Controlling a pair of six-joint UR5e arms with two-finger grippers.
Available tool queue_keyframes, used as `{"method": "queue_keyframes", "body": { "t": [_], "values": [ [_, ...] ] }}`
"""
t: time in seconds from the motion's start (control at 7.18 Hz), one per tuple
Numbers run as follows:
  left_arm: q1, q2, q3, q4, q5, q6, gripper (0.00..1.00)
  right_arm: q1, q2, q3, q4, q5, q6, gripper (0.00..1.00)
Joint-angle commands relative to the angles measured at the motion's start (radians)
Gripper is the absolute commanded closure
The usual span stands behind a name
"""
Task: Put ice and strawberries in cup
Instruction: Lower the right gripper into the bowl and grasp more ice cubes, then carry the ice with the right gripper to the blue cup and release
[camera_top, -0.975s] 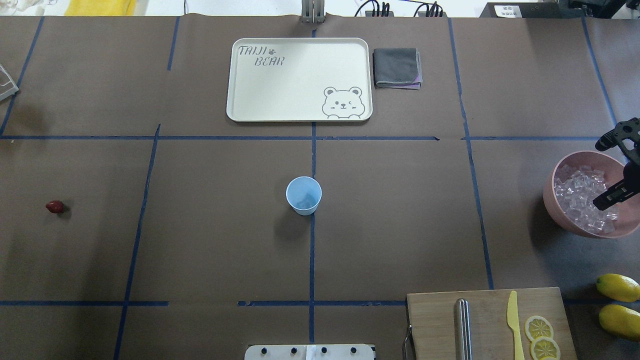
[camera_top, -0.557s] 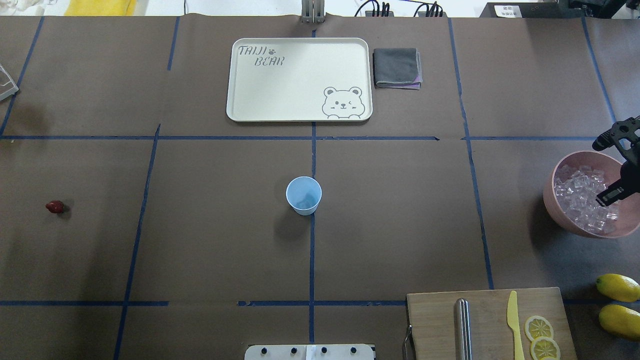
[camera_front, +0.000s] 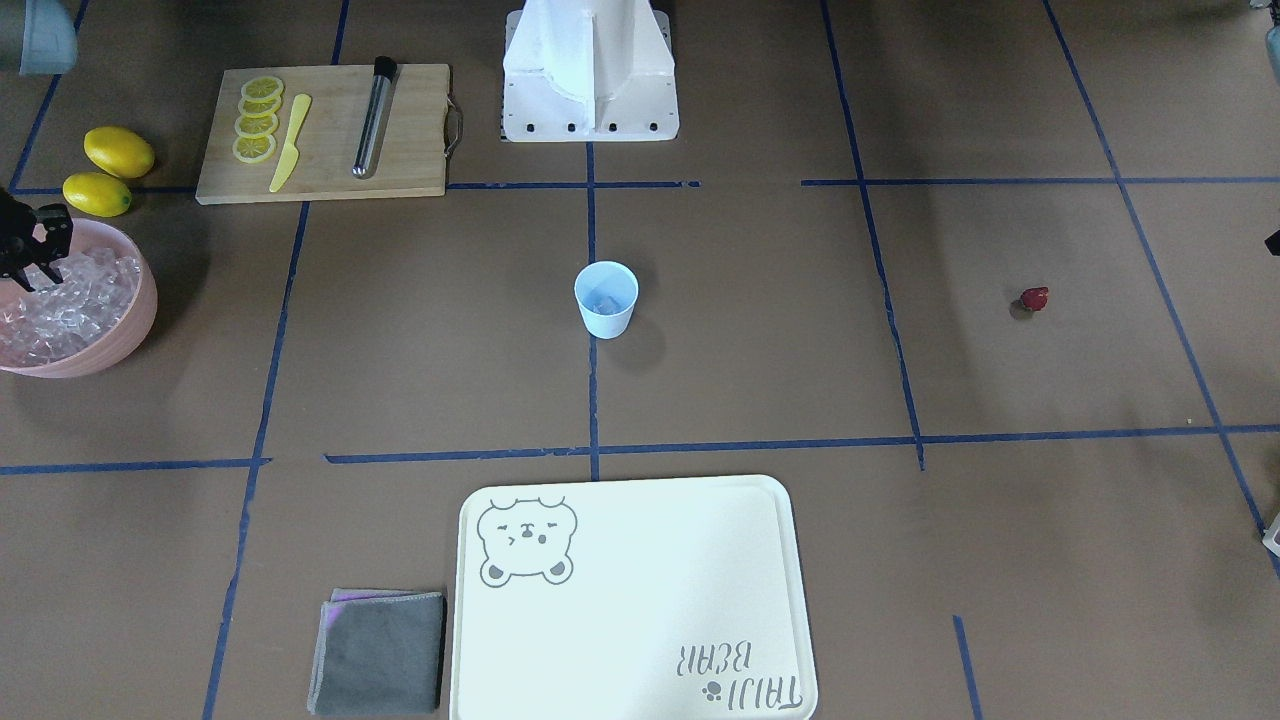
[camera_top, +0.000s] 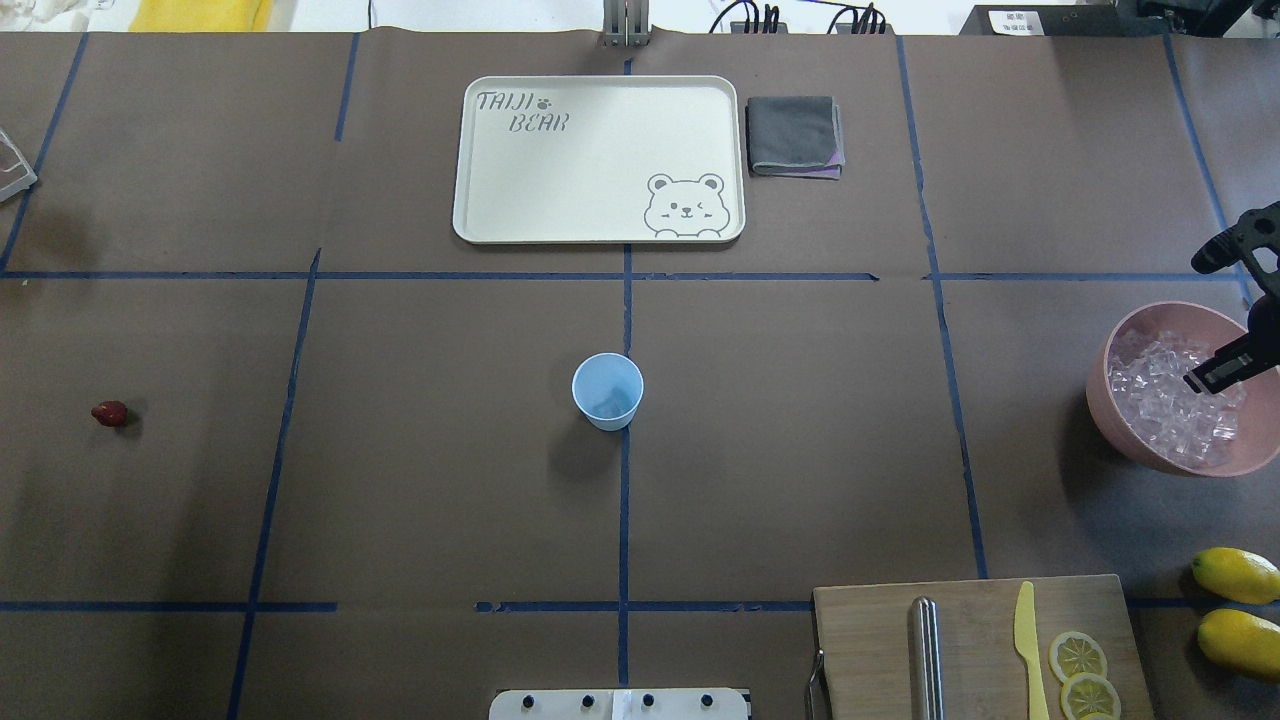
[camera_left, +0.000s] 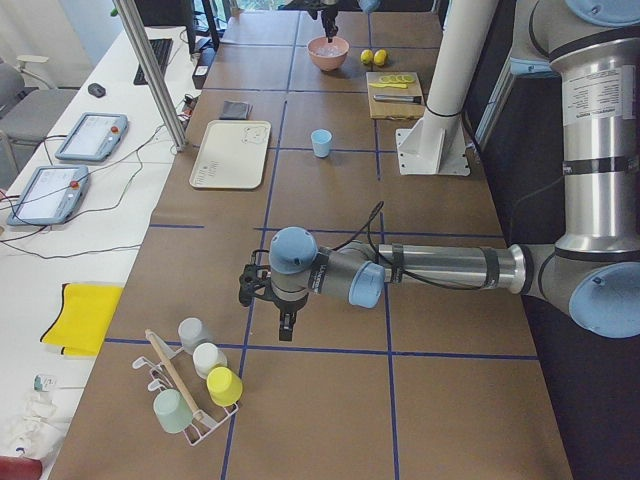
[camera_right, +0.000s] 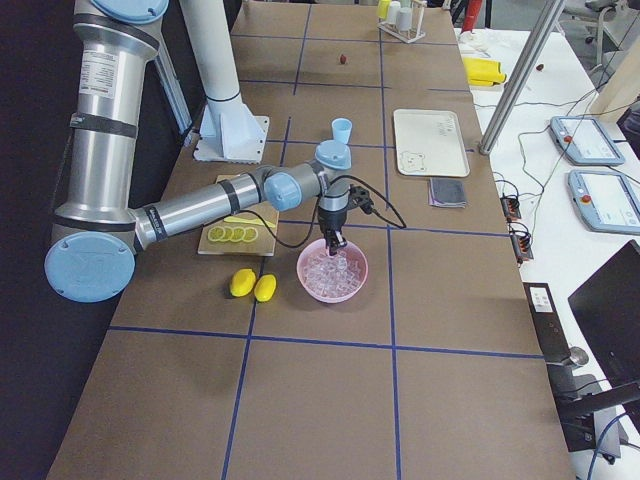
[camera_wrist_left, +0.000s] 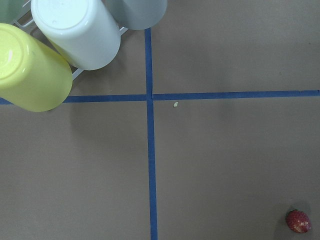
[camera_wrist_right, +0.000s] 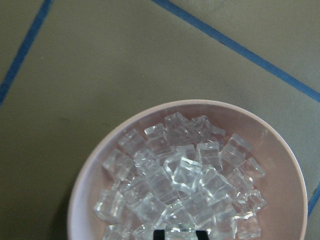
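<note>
My right gripper hangs just above the heap of ice in the pink bowl, at the far right of the table. In the wrist view my jaw tips stand close together with one clear cube pinched between them. The cup stands upright at the table's middle, on a blue tape line, well apart from the bowl. The strawberry lies alone far on my left. My left gripper hovers over the table near a rack of cups; whether its jaws are spread or pressed together I cannot tell.
</note>
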Motion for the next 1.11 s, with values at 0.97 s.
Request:
{"method": "queue_keyframes", "body": {
  "t": [0.97],
  "values": [
    [0.000,0.000,0.012,0.002,0.000,0.002,0.00,-0.479,0.845,-0.288,-0.027,-0.187,1.176,1.00]
  ]
}}
